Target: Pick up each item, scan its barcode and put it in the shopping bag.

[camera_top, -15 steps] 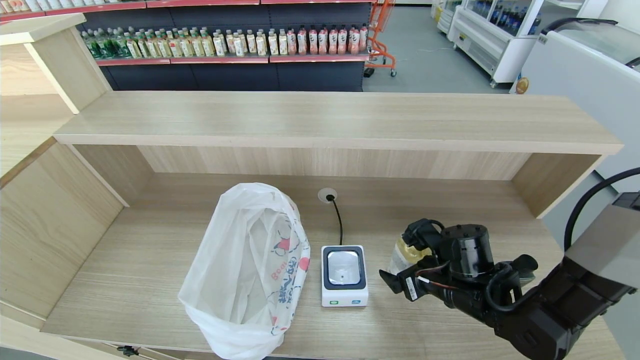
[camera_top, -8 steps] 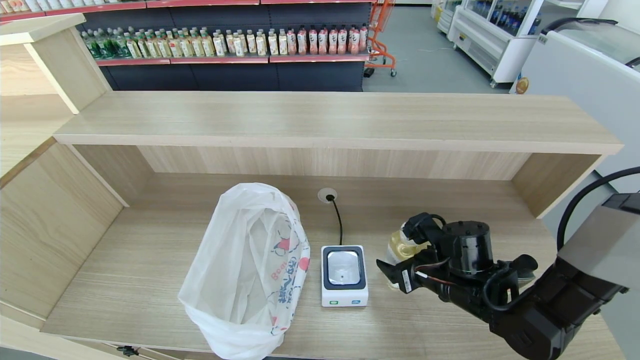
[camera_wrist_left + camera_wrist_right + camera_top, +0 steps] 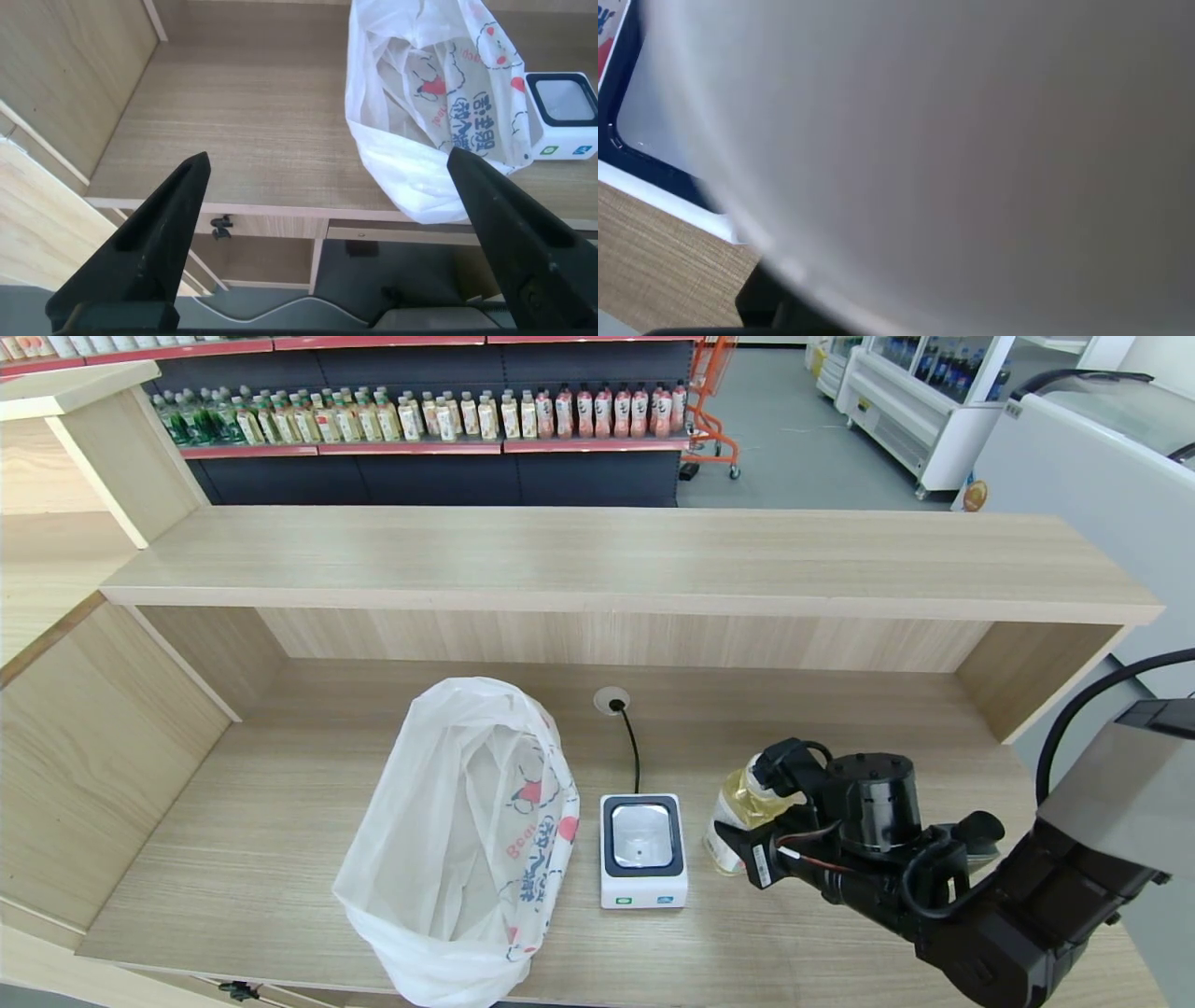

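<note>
A clear bottle (image 3: 740, 805) of yellowish liquid with a white label stands on the counter, and my right gripper (image 3: 752, 808) is shut on it from the right. It stands a little to the right of the white barcode scanner (image 3: 642, 848). In the right wrist view the bottle (image 3: 952, 140) sits close to the lens as a pale blur. The white shopping bag (image 3: 467, 840) stands open to the left of the scanner. My left gripper (image 3: 332, 243) is open, off the counter's front edge, with the bag (image 3: 420, 93) and the scanner (image 3: 561, 112) ahead of it.
A black cable (image 3: 631, 742) runs from the scanner to a grommet at the back. A raised wooden shelf (image 3: 616, 560) overhangs the back of the counter (image 3: 261, 821), with side walls at left and right. Bare counter lies left of the bag.
My right gripper has closed on the bottle. The bag and the scanner have stayed put.
</note>
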You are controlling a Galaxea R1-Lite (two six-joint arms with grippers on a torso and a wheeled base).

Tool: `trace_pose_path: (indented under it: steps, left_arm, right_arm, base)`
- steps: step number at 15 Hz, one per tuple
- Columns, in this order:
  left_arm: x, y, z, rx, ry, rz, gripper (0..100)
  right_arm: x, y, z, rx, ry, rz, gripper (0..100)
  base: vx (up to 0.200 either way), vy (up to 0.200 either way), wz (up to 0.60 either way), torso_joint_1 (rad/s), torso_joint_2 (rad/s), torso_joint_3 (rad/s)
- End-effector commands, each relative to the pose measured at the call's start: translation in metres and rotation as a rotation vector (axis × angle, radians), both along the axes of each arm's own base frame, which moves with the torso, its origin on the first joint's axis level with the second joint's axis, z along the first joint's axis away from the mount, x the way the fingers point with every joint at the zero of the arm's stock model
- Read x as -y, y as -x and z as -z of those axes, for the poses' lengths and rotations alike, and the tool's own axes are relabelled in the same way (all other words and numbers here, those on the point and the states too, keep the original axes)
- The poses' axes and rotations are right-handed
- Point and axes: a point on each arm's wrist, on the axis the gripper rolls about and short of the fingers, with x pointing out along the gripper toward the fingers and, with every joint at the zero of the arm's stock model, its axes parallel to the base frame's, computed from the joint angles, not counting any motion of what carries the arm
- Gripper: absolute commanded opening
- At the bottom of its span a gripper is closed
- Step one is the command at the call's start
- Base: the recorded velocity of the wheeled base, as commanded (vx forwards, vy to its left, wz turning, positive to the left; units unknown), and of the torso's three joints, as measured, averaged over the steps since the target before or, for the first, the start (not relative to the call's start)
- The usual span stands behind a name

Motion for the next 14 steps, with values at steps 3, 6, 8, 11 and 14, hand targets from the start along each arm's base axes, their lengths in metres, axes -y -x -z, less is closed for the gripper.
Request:
trace_pose_path:
  steps: [3, 6, 8, 11, 14]
  left_arm:
    - [0.0, 0.0, 0.0, 0.0, 0.0, 0.0, 100]
    - [0.0, 0.0, 0.0, 0.0, 0.002, 0.0, 100]
    - [0.0, 0.0, 0.0, 0.0, 0.0, 0.0, 100]
    - [0.0, 0.0, 0.0, 0.0, 0.0, 0.0, 100]
    - [0.0, 0.0, 0.0, 0.0, 0.0, 0.0, 100]
  right_arm:
    - [0.006, -0.001, -0.01, 0.021, -0.025, 0.021, 0]
    - [0.026, 0.009, -0.048, 0.074, -0.142, -0.039, 0]
    - [0.053, 0.021, -0.076, 0.067, -0.206, -0.104, 0]
    - [0.089, 0.039, -0.103, 0.04, -0.305, -0.272, 0]
    - [0.094, 0.059, -0.111, -0.015, -0.384, -0.433, 0]
  base:
    - [0.0, 0.0, 0.0, 0.0, 0.0, 0.0]
    - [0.0, 0.0, 0.0, 0.0, 0.0, 0.0]
    - [0.0, 0.0, 0.0, 0.0, 0.0, 0.0]
    - [0.0, 0.0, 0.0, 0.0, 0.0, 0.0]
    - [0.0, 0.0, 0.0, 0.0, 0.0, 0.0]
